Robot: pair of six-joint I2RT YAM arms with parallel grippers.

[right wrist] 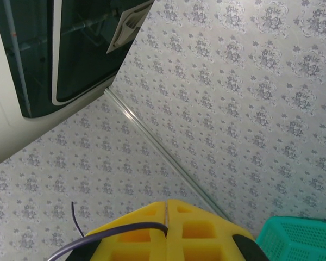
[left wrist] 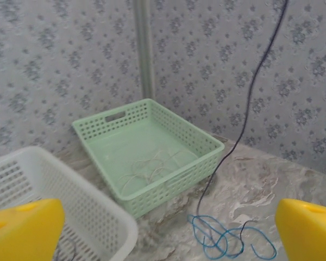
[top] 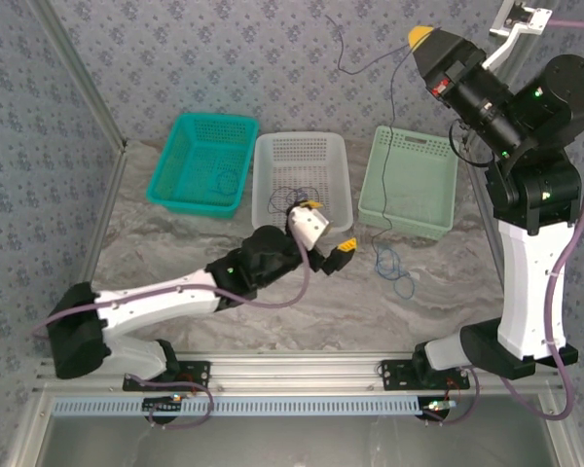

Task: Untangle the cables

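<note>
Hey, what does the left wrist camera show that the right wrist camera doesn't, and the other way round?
Left wrist: the open left pincer, a pale green basket, a white basket corner, and a blue cable coiled on the table. Right wrist: the shut right pincer, a teal basket corner, and a dark panel. Both: the flowered wall, a metal rail, and a thin dark cable, which the right pincer pinches.

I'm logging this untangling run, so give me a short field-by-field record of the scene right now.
left hand: open, well above table by white basket's front right corner
right hand: raised, shut on dark cable
dark cable: hangs down to blue tangle on table
teal basket: thin dark loop inside
green basket: pale wires inside
</note>
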